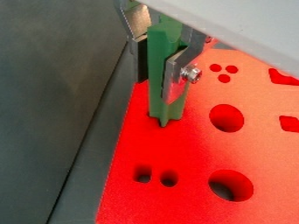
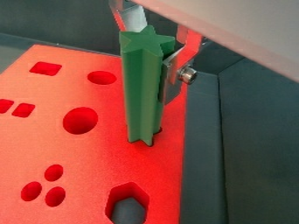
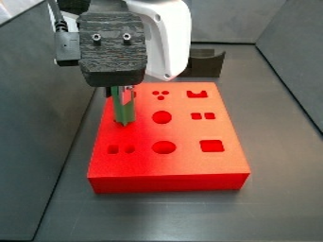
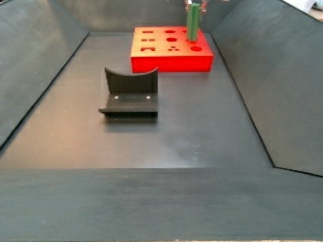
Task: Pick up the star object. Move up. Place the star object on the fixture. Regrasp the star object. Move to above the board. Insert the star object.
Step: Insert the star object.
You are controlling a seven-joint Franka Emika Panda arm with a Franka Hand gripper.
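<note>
The star object (image 1: 163, 83) is a long green ridged prism and stands upright between my fingers. My gripper (image 1: 162, 74) is shut on its upper part, above the red board (image 1: 187, 157). The prism's lower end meets the board's surface close to one long edge, in the middle of that row of holes. Any hole under it is hidden, and I cannot tell how deep it sits. Both wrist views show a silver finger (image 2: 176, 74) pressed against the star object (image 2: 140, 87). In a side view the gripper (image 3: 124, 90) hangs over the star object (image 3: 125, 108) and the board (image 3: 139, 167).
The fixture (image 4: 128, 95) stands on the dark floor apart from the board (image 4: 171, 62); in a side view the fixture (image 3: 209, 59) is behind the board. Sloping dark walls (image 4: 51, 85) enclose the work area. The board's other holes are open.
</note>
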